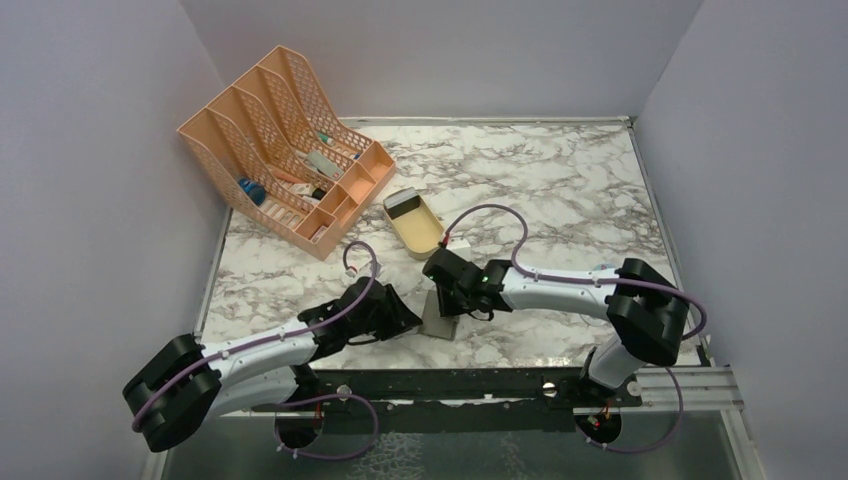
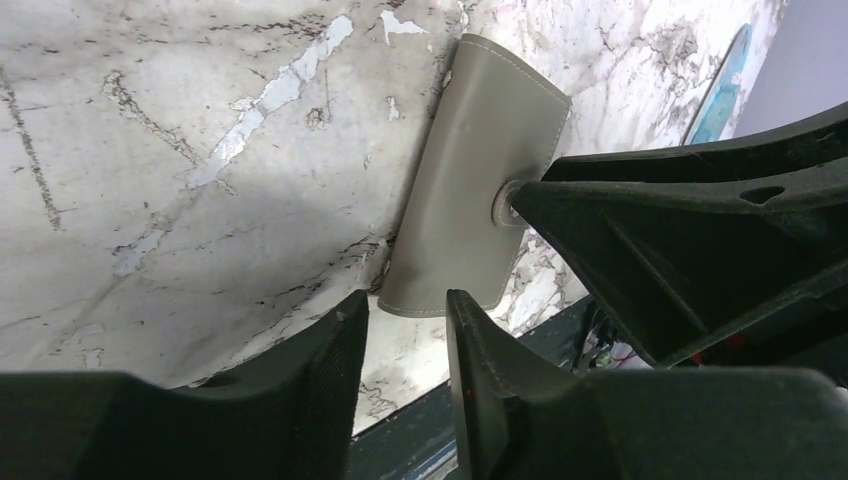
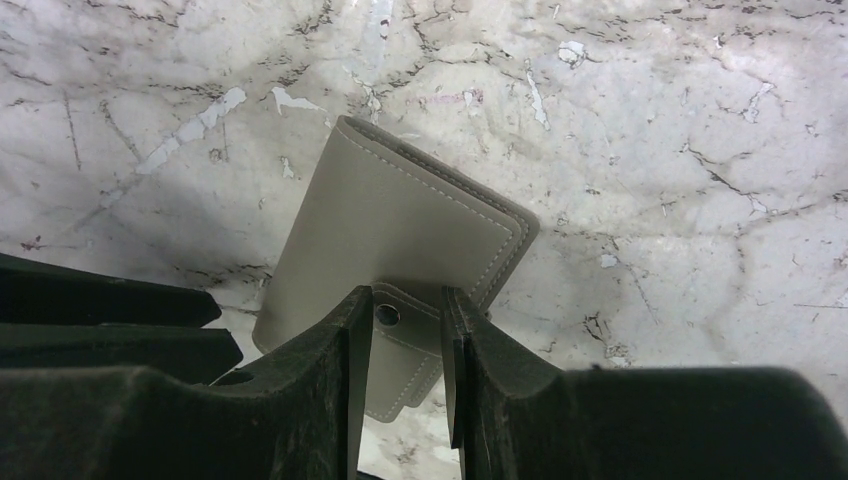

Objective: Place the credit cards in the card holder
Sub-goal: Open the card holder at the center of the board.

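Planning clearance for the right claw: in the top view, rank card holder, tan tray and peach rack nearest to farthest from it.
1. card holder, at the right claw, near edge.
2. tan tray, behind it, mid-table.
3. peach rack, far left corner.

The flat grey stitched leather-like card holder (image 3: pixel 400 225) is matt and smooth; the white marble-patterned desk (image 3: pixel 650 150) looks slightly glossy.

No legible text, brand, number or sign anywhere, card holder (image 3: pixel 400 225) included.
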